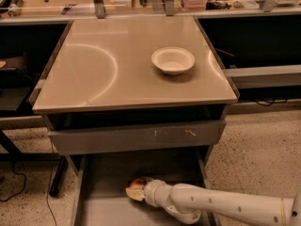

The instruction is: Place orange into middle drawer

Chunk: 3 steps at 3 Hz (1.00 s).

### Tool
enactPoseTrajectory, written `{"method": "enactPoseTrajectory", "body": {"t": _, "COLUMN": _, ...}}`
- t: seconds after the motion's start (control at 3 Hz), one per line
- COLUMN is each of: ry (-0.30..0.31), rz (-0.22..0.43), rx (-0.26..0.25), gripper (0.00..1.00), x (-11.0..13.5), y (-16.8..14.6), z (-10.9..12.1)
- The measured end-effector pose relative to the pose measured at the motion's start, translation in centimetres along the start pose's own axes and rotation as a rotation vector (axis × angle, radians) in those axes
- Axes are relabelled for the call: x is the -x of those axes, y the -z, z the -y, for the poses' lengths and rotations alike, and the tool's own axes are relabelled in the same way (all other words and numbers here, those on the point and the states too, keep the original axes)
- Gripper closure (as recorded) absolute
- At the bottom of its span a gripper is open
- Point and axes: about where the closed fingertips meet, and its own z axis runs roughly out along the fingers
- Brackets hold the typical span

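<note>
A white robot arm [225,204] reaches from the right into the pulled-out middle drawer [101,211] below a counter [94,74]. Its gripper [134,193] sits over the drawer floor, with the orange [139,183] right at its tip, partly hidden. Whether the gripper clasps the orange cannot be told.

No writing is legible anywhere, and the gripper [134,192] is low inside the middle drawer [102,207].

One camera, high and in front, looks down on the surface [94,79]; the tool [134,192] sits at 6 o'clock.
</note>
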Motion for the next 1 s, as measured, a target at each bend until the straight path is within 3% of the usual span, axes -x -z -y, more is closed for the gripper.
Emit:
{"method": "enactPoseTrajectory", "body": {"t": 0.33, "ry": 0.000, "rz": 0.000, "rx": 0.000, "gripper": 0.13, "x": 0.00, "y": 0.00, "z": 0.00}}
{"method": "enactPoseTrajectory", "body": {"t": 0.67, "ry": 0.000, "rz": 0.000, "rx": 0.000, "gripper": 0.00, "x": 0.00, "y": -0.01, "z": -0.01}}
{"method": "enactPoseTrajectory", "body": {"t": 1.0, "ry": 0.000, "rz": 0.000, "rx": 0.000, "gripper": 0.00, "x": 0.00, "y": -0.01, "z": -0.01}}
